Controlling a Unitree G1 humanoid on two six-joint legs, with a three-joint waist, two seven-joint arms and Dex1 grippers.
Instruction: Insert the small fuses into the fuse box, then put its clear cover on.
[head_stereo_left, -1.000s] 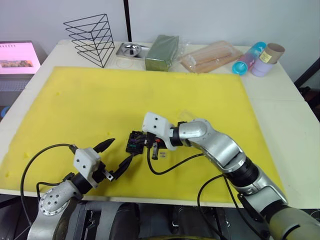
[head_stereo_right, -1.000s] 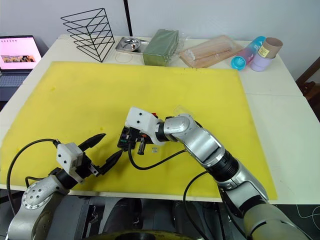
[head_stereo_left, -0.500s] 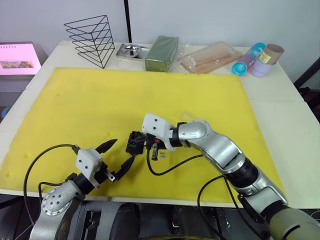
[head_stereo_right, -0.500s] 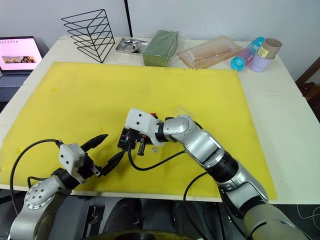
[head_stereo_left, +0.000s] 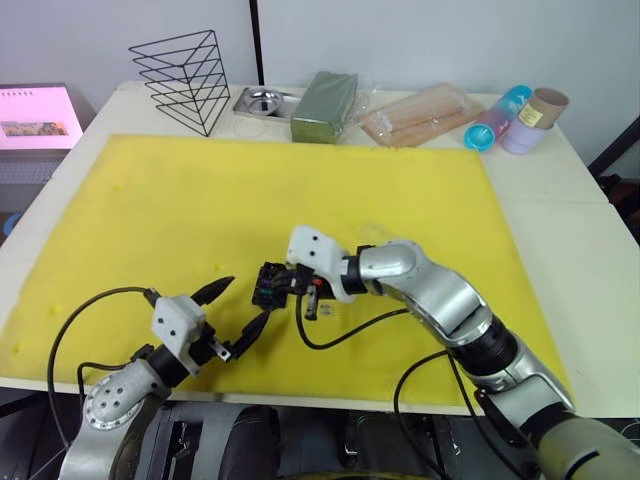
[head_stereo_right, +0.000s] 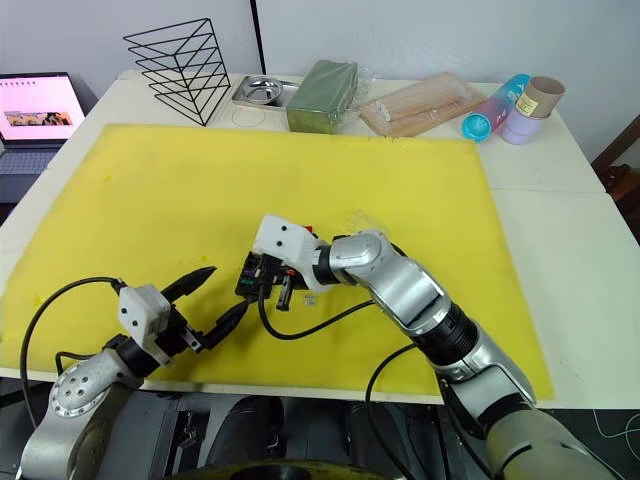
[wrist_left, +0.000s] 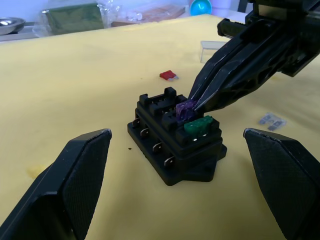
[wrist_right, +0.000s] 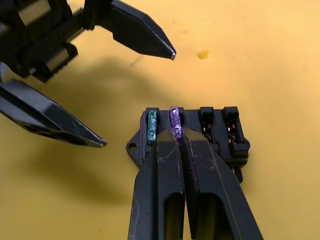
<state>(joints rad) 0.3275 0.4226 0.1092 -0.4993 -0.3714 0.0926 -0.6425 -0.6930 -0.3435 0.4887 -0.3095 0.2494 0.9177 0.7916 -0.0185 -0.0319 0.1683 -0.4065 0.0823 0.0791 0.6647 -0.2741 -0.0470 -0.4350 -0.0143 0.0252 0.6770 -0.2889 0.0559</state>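
Fingers of the right gripper pinch shut on the purple fuse, half-seated in the fuse box beside the green fuse. Left gripper hovers wide open, empty, near the box. Tilted pressing could jam the blades.

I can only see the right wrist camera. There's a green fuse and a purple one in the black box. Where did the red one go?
Observer: The red fuse lies loose on the yellow mat, a little beyond the fuse box.
Operator: And the grey one?
Observer: The pale grey fuse is on the mat too, to the robot's right of the box, past the right gripper that pinches the purple fuse.
Operator: Is the see-through lid on yet?
Observer: No. The clear cover sits on the mat behind the right arm, apart from the box.
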